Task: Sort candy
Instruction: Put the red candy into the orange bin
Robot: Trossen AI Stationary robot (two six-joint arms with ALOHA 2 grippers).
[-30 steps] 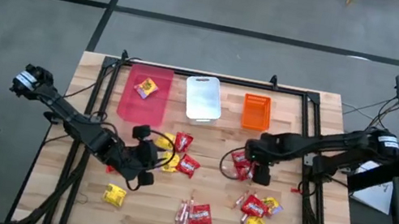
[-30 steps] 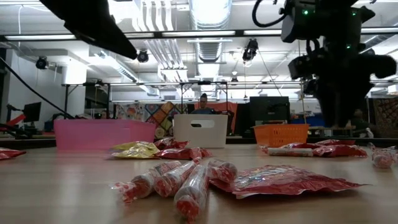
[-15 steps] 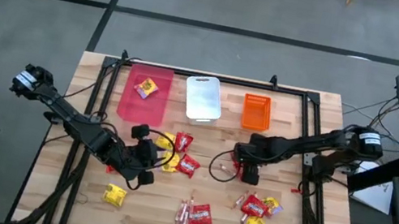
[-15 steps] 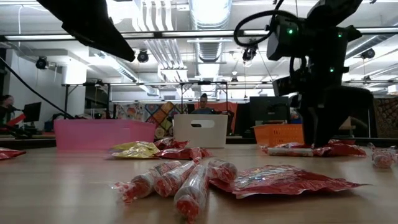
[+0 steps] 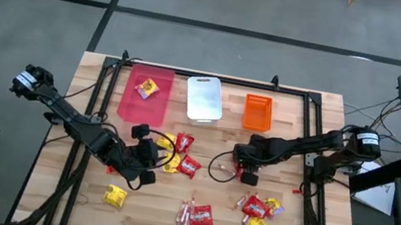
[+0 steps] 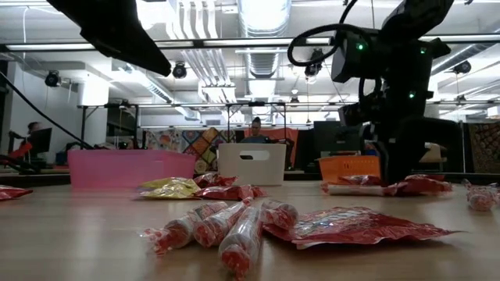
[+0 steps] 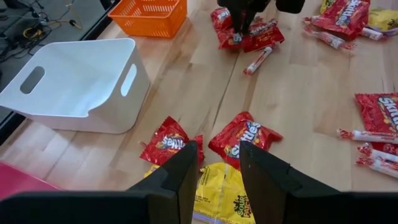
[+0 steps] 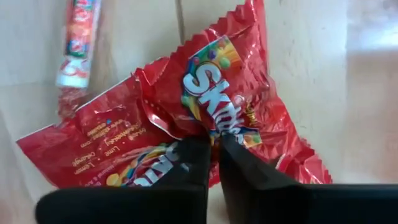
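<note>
Where right fingers (image 8: 213, 163) pinch a red packet (image 8: 205, 112), its lower half hidden, left fingers (image 7: 219, 171) apart.

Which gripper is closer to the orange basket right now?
Right. The right gripper is just in front of the orange basket, pinching a red Skittles packet; the left gripper is farther off, past the white bin.

Three bins: one pink (image 5: 145, 92), one white (image 5: 204, 99), one orange (image 5: 257, 113).
</note>
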